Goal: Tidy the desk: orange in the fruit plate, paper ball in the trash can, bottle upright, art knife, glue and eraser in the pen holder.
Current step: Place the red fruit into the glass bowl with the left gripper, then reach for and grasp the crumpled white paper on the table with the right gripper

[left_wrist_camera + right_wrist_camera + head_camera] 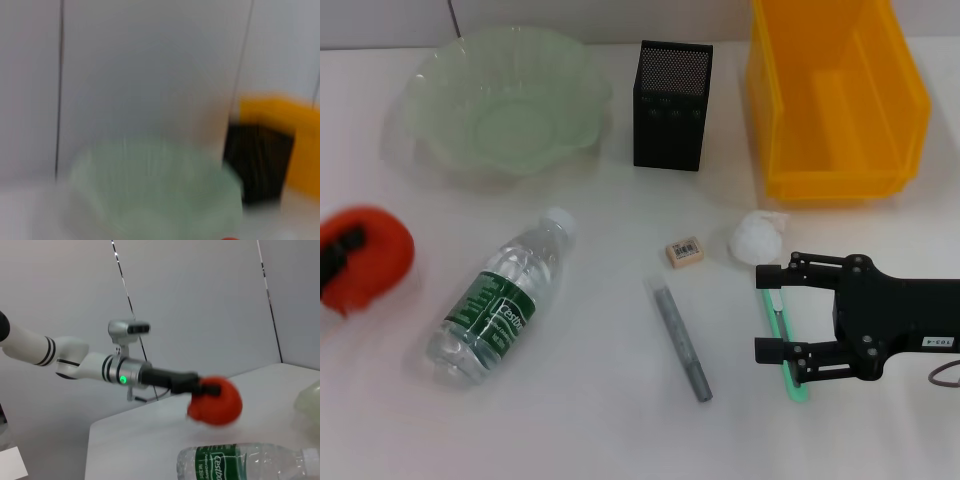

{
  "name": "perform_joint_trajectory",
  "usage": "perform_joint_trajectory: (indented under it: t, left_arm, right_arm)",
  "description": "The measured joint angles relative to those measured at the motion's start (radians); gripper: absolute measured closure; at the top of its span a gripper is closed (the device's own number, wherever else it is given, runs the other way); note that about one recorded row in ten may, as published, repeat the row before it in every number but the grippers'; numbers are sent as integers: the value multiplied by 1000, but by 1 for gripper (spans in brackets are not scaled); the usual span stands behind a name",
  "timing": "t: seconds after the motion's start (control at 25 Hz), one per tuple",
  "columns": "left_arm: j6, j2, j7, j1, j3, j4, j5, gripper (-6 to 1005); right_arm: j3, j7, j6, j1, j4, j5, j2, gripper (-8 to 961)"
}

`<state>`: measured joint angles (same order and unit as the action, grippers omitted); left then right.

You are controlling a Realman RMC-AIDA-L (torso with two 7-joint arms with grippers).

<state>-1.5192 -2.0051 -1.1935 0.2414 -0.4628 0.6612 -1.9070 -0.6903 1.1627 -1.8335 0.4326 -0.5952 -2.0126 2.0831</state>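
Orange (365, 255): held clear of the surface (590, 420) at the far left of the head view, clamped in the left end effector (342, 258), whose dark fingers wrap over its top. The right wrist view confirms this: orange (216, 401) gripped at the tip of the left end effector (202, 388), raised above the surface.

Fruit plate (505, 100): pale green, scalloped rim, back left, well apart from the orange. It fills the lower part of the left wrist view (150, 195), blurred.

Bottle (505, 300): lying on its side, front left of centre, white cap pointing toward the back right; green label up.

Pen holder (672, 105): black mesh, upright, between the fruit plate and the yellow trash can (835, 100).

Eraser (685, 251): flat on the surface, centre. Paper ball (758, 236) just to its right, near the front of the trash can.

Glue: grey, lying diagonally in front of the eraser.

Art knife: green, lying on the surface, between the fingers of the right end effector (772, 315).

Right end effector: fingers spread apart, straddling the art knife; contact cannot be judged.
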Motion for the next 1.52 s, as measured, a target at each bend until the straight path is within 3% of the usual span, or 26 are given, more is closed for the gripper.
perform_joint_trajectory:
  t: [0.16, 0.2, 0.28, 0.32, 0.48, 0.64, 0.68, 0.76, 0.88, 1.24, 1.36, 1.52]
  left_arm:
    - [-58, -4, 5, 73, 14, -15, 192, 852]
    - [-58, -4, 5, 73, 14, -15, 192, 862]
    - [7, -13, -4, 165, 19, -33, 211, 882]
    - [7, -13, -4, 165, 19, -33, 211, 889]
    - [160, -34, 46, 294, 10, -98, 212, 918]
    - [375, -65, 157, 398, 8, -175, 213, 930]
    - [490, -70, 174, 447, 6, -230, 213, 931]
    - [524, -70, 179, 462, 5, -249, 214, 934]
    - [551, -74, 237, 474, 3, -279, 228, 939]
    - [520, -70, 321, 438, 5, -300, 298, 603]
    - [420, -66, 320, 385, 9, -293, 309, 489]
    - [208, -59, 326, 262, 11, -270, 319, 348]
  right_arm:
    - [0, 0, 1, 2, 0, 1, 0, 129]
    - [-1, 0, 1, 2, 0, 3, 0, 129]
    - [-2, 0, 1, 3, 0, 7, 0, 130]
    - [-2, 0, 1, 3, 0, 7, 0, 130]
    - [0, 0, 1, 0, 3, 8, 0, 130]
    - [0, 0, 1, 4, 20, 10, 0, 130]
    - [0, 0, 1, 5, 23, 10, -1, 130]
    - [0, 0, 0, 7, 25, 10, -1, 130]
    - [0, 0, 0, 7, 25, 10, -1, 131]
    - [7, 9, 1, 11, 25, 16, -2, 131]
    - [16, 18, -2, 11, 24, 40, -3, 131]
    - [22, 71, -56, 10, -14, 52, -10, 132]
